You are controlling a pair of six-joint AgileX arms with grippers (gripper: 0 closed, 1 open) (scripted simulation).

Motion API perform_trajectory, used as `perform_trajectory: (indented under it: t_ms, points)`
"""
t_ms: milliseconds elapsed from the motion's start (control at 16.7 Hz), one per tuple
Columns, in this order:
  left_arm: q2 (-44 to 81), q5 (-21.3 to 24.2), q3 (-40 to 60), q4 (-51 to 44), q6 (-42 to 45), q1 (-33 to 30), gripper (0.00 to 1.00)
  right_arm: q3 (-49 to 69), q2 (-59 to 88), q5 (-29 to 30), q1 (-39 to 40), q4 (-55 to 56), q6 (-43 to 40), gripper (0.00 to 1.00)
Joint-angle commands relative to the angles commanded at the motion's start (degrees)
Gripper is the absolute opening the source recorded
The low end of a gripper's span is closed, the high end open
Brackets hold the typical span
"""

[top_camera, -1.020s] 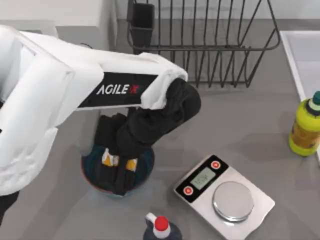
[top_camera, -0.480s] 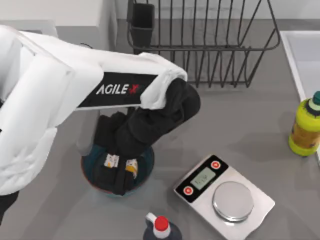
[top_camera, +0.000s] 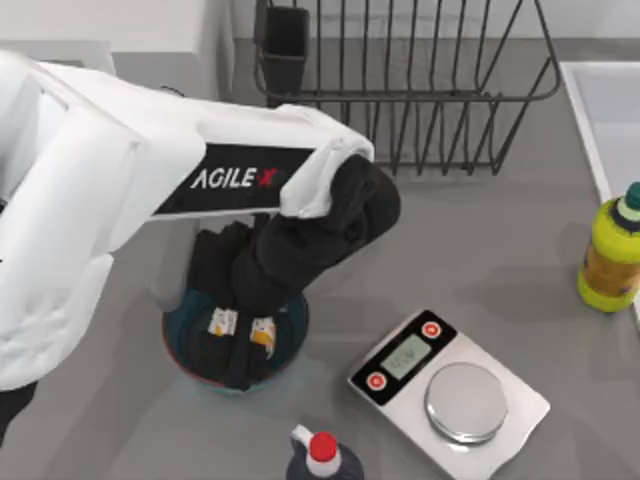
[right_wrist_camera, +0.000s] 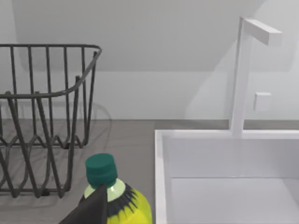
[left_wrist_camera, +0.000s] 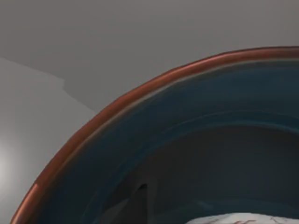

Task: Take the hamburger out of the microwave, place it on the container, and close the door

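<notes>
The container, a blue bowl [top_camera: 291, 342] with a reddish-brown rim, stands at the front left of the table. My left gripper [top_camera: 225, 355] reaches down into it and is open around the hamburger [top_camera: 263, 330], whose white and orange wrap shows between the dark fingers [top_camera: 240, 350]. Up close, the left wrist view shows the bowl's rim [left_wrist_camera: 140, 91] and dark inside, with a sliver of the hamburger's wrap [left_wrist_camera: 243, 219] low in it. The white microwave [top_camera: 150, 20] stands at the back left. The door is hidden under my left arm. A dark part of my right gripper [right_wrist_camera: 88, 212] sits by a yellow bottle.
A black wire dish rack [top_camera: 420, 90] stands at the back. A silver scale [top_camera: 450, 390] lies right of the bowl, and a red-capped dark bottle [top_camera: 322, 455] in front. At the right edge stand a yellow bottle [top_camera: 610, 255] and a white sink [right_wrist_camera: 224, 172].
My left gripper has sunk a little deeper into the bowl with the hamburger, then held nearly still. The wrap now shows more white than orange.
</notes>
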Motion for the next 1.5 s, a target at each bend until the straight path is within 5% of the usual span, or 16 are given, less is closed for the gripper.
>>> perform_trajectory:
  t_ms: [240, 540, 1080, 1500]
  points:
    - [-3.5, 0.8, -2.2, 1.2, 3.4, 1.4, 1.0, 0.0, 0.0, 0.0, 0.0, 0.0, 0.0, 1.0]
    - [-20.9, 6.1, -15.6, 9.1, 20.8, 7.7, 1.0, 0.0, 0.0, 0.0, 0.0, 0.0, 0.0, 1.0]
    - [-75.3, 18.2, -54.2, 36.3, 76.9, 25.1, 1.0, 0.0, 0.0, 0.0, 0.0, 0.0, 0.0, 1.0]
    - [-113.3, 23.3, -79.0, 59.3, 116.6, 37.7, 1.0, 0.0, 0.0, 0.0, 0.0, 0.0, 0.0, 1.0]
